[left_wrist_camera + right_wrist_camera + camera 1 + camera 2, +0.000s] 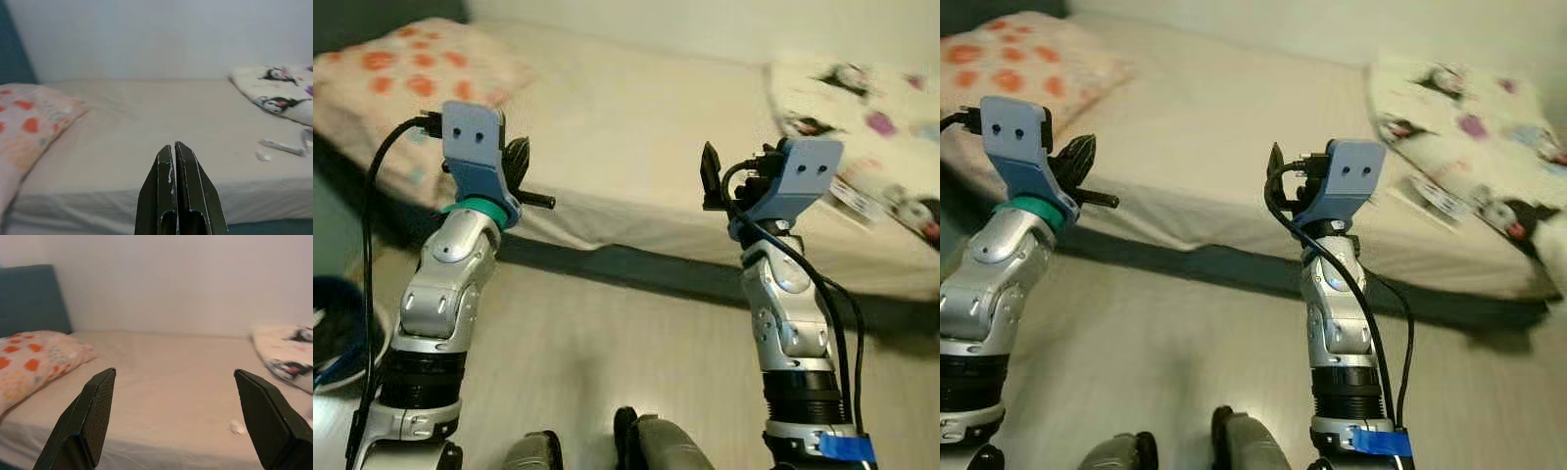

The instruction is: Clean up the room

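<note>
A bed with a cream sheet [626,127] lies across the view ahead of me. On its left end rests a pillow with orange spots [406,69]; on its right end lies a blanket with cartoon prints [871,108]. A white tube [281,146] and a small white scrap [263,155] lie on the sheet near the blanket. My left gripper [173,147] is raised in front of the bed's edge, shut with nothing between its fingers. My right gripper [174,372] is raised at the same height, open and holding nothing, facing the sheet.
A dark bed base [636,262] runs along the pale wooden floor [607,343] between me and the mattress. A round blue and white object [337,328] sits on the floor at my far left. A teal headboard [34,293] stands behind the pillow.
</note>
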Motion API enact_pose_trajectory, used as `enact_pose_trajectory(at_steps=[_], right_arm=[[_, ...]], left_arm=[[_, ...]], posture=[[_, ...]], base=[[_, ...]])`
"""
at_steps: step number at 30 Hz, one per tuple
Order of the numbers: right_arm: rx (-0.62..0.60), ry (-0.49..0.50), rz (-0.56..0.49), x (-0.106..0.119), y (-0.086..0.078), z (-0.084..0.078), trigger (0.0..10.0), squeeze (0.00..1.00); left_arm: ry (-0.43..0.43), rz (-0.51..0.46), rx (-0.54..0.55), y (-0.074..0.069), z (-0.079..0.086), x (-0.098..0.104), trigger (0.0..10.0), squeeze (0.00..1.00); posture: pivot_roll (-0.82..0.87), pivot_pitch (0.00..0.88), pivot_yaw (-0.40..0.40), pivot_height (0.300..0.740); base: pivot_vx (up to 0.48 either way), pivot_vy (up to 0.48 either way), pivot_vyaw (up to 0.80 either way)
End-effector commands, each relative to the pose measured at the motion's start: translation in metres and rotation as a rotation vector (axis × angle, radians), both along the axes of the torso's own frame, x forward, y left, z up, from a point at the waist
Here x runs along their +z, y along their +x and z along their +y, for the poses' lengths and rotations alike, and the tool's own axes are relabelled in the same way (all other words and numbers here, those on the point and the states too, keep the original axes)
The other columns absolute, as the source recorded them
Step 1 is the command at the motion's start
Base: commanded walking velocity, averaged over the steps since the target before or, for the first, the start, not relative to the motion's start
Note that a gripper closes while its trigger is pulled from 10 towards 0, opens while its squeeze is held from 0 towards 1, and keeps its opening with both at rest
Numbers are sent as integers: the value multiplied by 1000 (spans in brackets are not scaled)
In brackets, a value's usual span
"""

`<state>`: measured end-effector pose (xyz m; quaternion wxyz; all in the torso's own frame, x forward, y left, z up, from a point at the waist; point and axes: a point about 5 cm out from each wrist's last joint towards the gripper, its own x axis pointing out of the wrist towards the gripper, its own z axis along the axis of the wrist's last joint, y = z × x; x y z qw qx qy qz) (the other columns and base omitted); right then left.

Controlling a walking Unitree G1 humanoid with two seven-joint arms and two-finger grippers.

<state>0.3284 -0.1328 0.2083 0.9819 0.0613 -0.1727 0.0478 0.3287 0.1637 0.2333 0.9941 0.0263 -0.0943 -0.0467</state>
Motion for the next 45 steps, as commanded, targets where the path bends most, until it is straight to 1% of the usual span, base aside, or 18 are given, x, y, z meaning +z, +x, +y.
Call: enact_pose_trajectory(at_steps=[1, 5, 10, 42, 45], right_arm=[[-3, 10, 28, -5, 0, -1, 10000, 0], [1, 11, 29, -6, 0, -1, 10000, 0], [6, 12, 27, -5, 1, 0, 10000, 0], [24, 17, 24, -5, 0, 3, 10000, 0], [25, 13, 22, -5, 0, 3, 10000, 0]], left_arm=[[1, 31, 19, 0, 3, -7, 10000, 0], [22, 28, 38, 0, 6, -8, 10000, 0], [35, 26, 37, 0, 7, -9, 10000, 0], [44, 27, 36, 3, 5, -13, 10000, 0], [59, 11, 40, 2, 5, -12, 10000, 0]], posture=[[-5, 113, -3, 740], [-6, 113, -2, 740], [-7, 113, -1, 740], [-8, 108, -1, 740], [-8, 106, -1, 740]], base=[[0, 0, -800], [0, 0, -800], [0, 0, -800], [0, 0, -800], [106, 0, -800]])
